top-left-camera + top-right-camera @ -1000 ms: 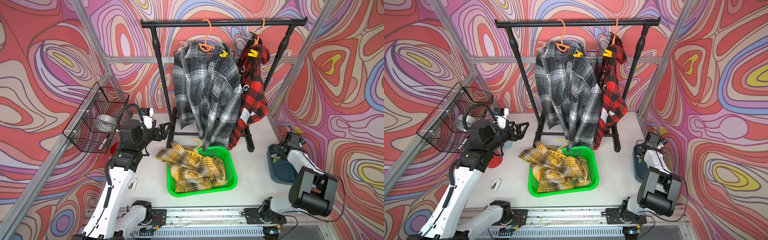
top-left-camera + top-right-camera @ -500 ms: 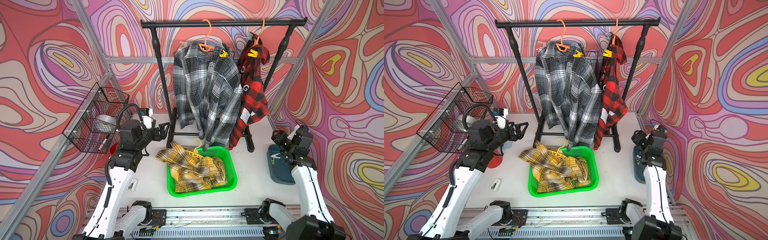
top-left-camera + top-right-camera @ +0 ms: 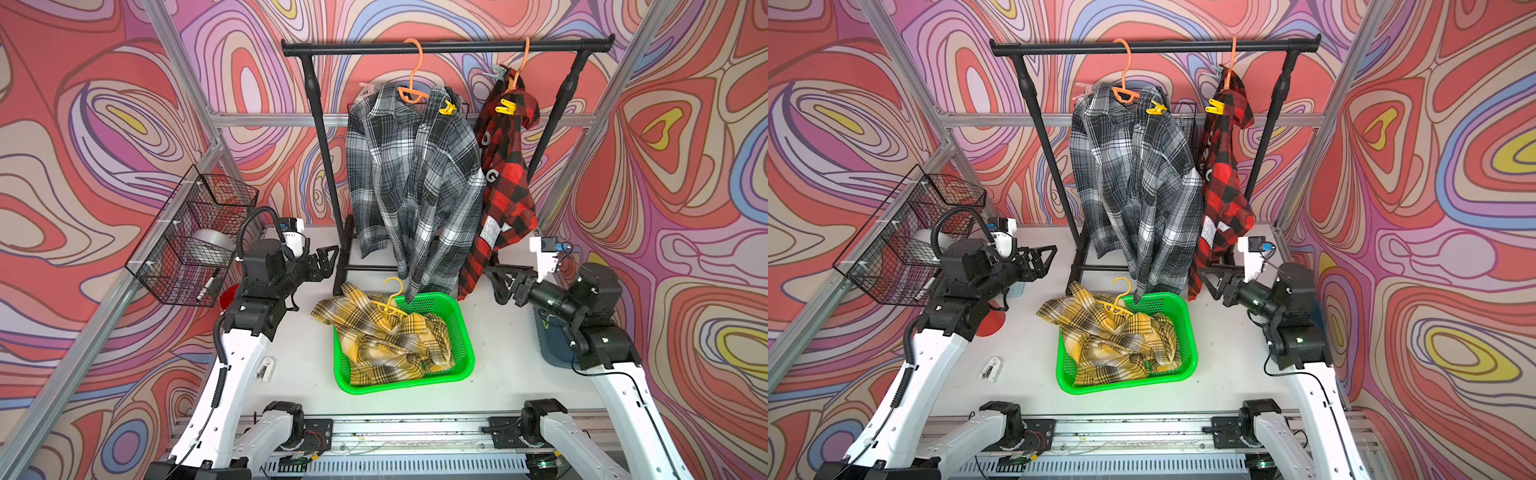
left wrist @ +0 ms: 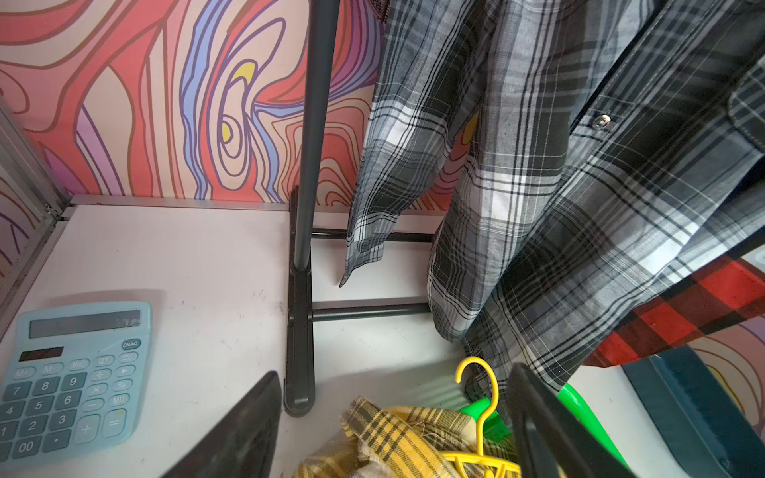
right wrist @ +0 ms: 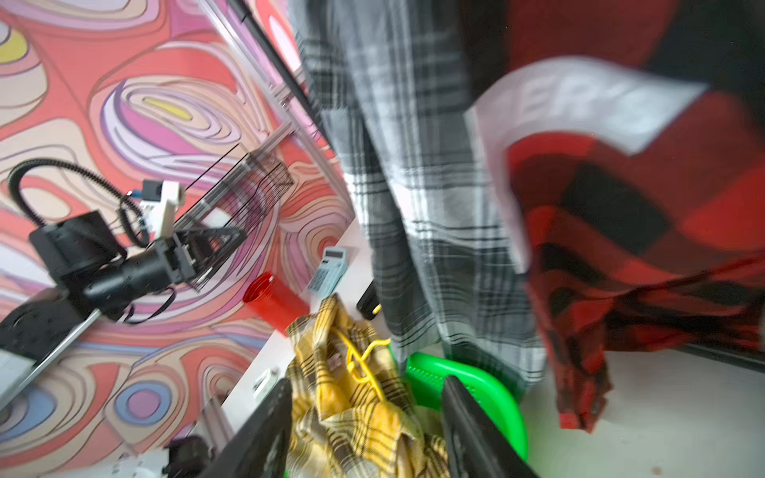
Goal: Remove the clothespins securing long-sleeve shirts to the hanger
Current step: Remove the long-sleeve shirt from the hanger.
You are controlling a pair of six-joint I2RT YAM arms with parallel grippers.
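We have open surface (image 3: 507, 357) right of the basket (image 3: 468, 349); right gripper (image 3: 494, 284) and left gripper (image 3: 330, 259) hover level, both released.

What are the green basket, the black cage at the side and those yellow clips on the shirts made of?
Green basket: likely moulded plastic, glossy, with perforated walls. Black cage: thin metal wire, it seems, dark coated, an open grid. Yellow clips: probably plastic, smooth and bright; too small to be sure.

A grey-plaid shirt (image 3: 415, 187), a red-black check shirt (image 3: 505, 195) (white lettering), yellow clothespins (image 3: 447, 109).
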